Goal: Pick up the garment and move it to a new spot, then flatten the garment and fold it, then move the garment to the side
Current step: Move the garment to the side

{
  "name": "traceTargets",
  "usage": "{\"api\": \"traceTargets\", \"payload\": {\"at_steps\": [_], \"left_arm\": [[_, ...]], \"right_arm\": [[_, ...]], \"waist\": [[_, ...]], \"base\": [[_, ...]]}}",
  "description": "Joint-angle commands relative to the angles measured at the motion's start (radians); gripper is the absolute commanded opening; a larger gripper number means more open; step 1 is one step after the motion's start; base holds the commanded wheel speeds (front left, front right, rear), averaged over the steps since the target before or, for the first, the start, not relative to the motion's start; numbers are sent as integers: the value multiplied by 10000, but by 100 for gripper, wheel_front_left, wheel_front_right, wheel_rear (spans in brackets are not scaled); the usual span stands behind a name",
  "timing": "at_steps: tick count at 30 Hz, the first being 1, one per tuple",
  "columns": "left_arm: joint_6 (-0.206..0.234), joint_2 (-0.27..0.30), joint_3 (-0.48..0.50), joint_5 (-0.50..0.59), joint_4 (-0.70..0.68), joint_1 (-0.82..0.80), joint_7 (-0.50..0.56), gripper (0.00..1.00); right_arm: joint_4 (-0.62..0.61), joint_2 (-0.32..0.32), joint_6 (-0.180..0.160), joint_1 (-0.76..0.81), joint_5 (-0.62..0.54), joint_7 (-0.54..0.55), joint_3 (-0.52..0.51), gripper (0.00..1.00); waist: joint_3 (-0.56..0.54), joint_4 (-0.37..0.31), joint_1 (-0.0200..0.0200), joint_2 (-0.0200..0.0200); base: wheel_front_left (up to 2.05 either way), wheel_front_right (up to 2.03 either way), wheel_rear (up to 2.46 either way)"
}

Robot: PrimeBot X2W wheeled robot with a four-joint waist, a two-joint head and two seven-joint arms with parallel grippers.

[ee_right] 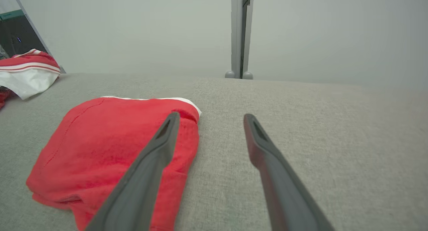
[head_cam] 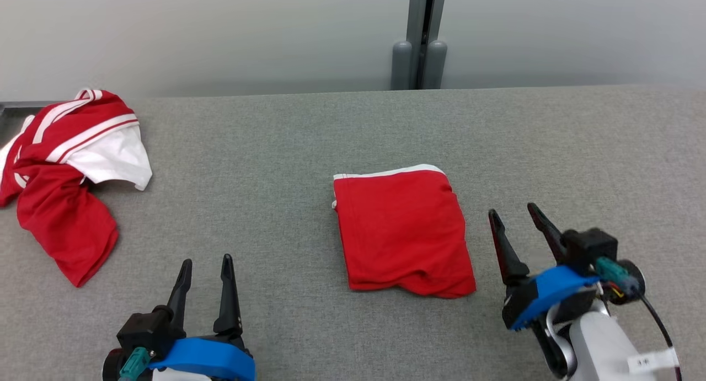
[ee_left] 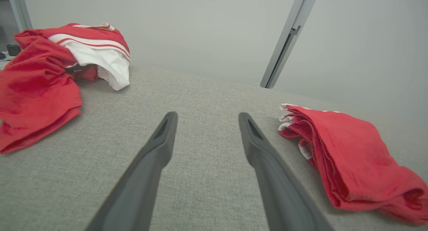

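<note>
- Grey woven fabric covers the work surface (head_cam: pixel 353 133), which runs back to a pale wall (head_cam: pixel 220 33) with a grey upright post (head_cam: pixel 419 39) near its middle.
- The folded red garment (head_cam: pixel 402 235) lies flat near the centre of the surface. It is a rough rectangle with a white band along its far edge and a slightly rumpled near edge.
- In the left wrist view its stacked layers show along the side that faces that arm, with white trim peeking out at the far corner.
- A second garment (head_cam: pixel 66 166), red with white stripes and a white panel, sits crumpled at the far left of the surface, well apart from the folded one.
- The left gripper (head_cam: pixel 207 259) shows at the lower left of the head view. Its jaws are spread with nothing between them, and it points away from the robot over bare fabric between the two garments, touching neither.
- The right gripper (head_cam: pixel 512 209) is just beside the folded garment's right edge, leaning a little to the left. Its jaws are spread and empty.
- In the head view a strip of grey shows between this gripper and the cloth. In the right wrist view its left finger crosses in front of the garment's edge, and I cannot tell whether it touches the cloth.
</note>
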Motion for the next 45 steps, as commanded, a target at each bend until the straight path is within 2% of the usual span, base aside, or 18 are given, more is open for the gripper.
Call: {"api": "traceTargets", "payload": {"at_steps": [1, 6, 13, 19, 24, 25, 26, 27, 29, 34, 38, 45], "left_arm": [[-23, 4, -20, 69, -42, -166, -47, 100], [-59, -20, -55, 174, -126, -277, -47, 100], [-61, -71, -132, 137, -148, -400, -47, 100], [-75, -84, -258, 105, -117, -493, -47, 100], [-102, -93, -278, 143, -119, -499, -47, 100], [-103, -95, -279, 151, -130, -489, -47, 100], [-92, -98, -283, 168, -142, -476, -47, 100], [-94, -97, -299, 194, -153, -470, -47, 100], [-109, -101, -355, 257, -195, -509, -47, 100], [-222, -102, -645, 387, -360, -662, -49, 100], [-236, -100, -875, 475, -617, -815, -47, 100], [-244, 174, -906, 816, -1125, -1180, -40, 100]], "right_arm": [[95, 0, 1, -241, -52, 284, 38, 100], [427, -393, 1, -1490, 27, 2393, 162, 100], [1089, -1192, 1, -2551, 1514, 4996, 777, 100], [1741, -1735, 1, -2797, 2632, 6309, 1320, 100], [2125, -1943, 1, -2734, 3299, 6755, 1831, 100], [2165, -1971, 2, -2743, 3378, 6743, 1898, 92], [2189, -1990, 2, -2766, 3432, 6657, 1971, 51], [2193, -2010, 2, -2798, 3478, 6549, 2027, 31], [2211, -2067, 2, -2906, 3488, 6255, 2122, 0], [2274, -2292, -8, -3275, 3378, 5422, 2189, 0], [2249, -2415, -8, -3435, 3497, 5046, 2182, 0], [1835, -2744, -8, -3752, 3499, 4379, 1913, 0]], "waist": [[58, 81, 0, 0], [253, 451, 0, 0], [688, 1116, 0, 0], [1002, 1725, 0, 0], [1085, 1942, 0, 0], [1088, 1953, 0, 0], [1090, 1954, 0, 0], [1094, 1941, 0, 0], [1117, 1863, 0, 0], [1298, 1399, 0, 0], [1554, 617, 0, 0], [2414, -1651, 0, 0]], "base": [[0, 0, 0], [0, 0, 0], [0, 0, 0], [0, 0, 0], [0, 0, 0], [0, 0, 0], [0, 0, 0], [0, 0, 0], [0, 0, 0], [0, 0, 0], [0, 0, 0], [0, 0, 0]]}}
